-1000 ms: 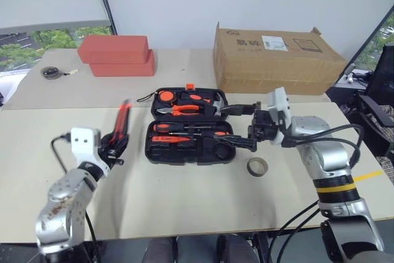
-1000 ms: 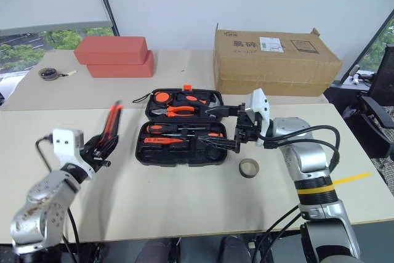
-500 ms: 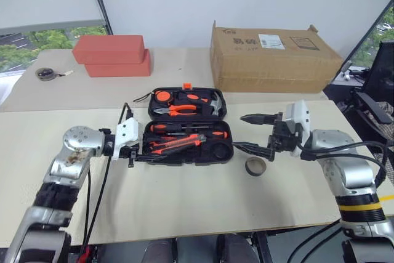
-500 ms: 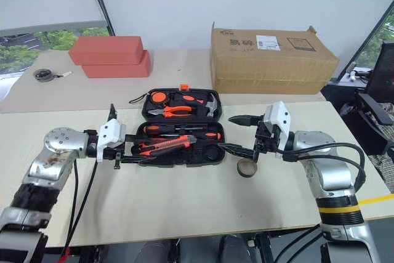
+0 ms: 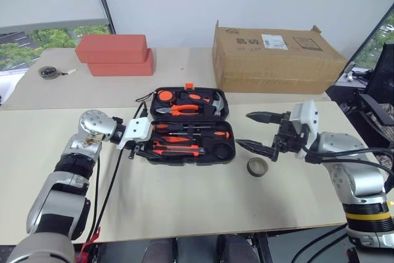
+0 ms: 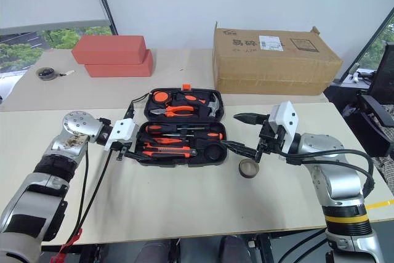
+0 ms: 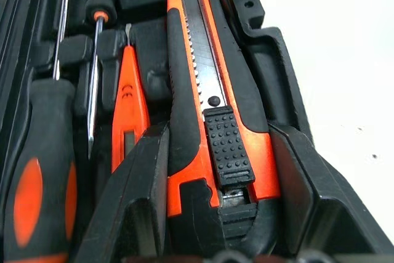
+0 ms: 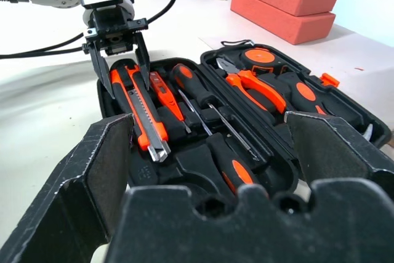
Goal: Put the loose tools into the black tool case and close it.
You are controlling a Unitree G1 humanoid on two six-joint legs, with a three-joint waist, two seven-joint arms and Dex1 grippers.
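The left gripper (image 7: 217, 214) clamps the orange-black utility knife (image 7: 209, 97) over the front tray of the open black tool case (image 5: 188, 129), the tape roll (image 5: 257, 165) lies on the table just right of it, and the right gripper (image 5: 253, 131) hangs wide open.

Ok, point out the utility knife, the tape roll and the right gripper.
utility knife (image 7: 212, 103): left wrist view, metal blade track.
tape roll (image 5: 257, 166): left eye view, ring's rim.
right gripper (image 5: 253, 131): left eye view, gap between fingertips.
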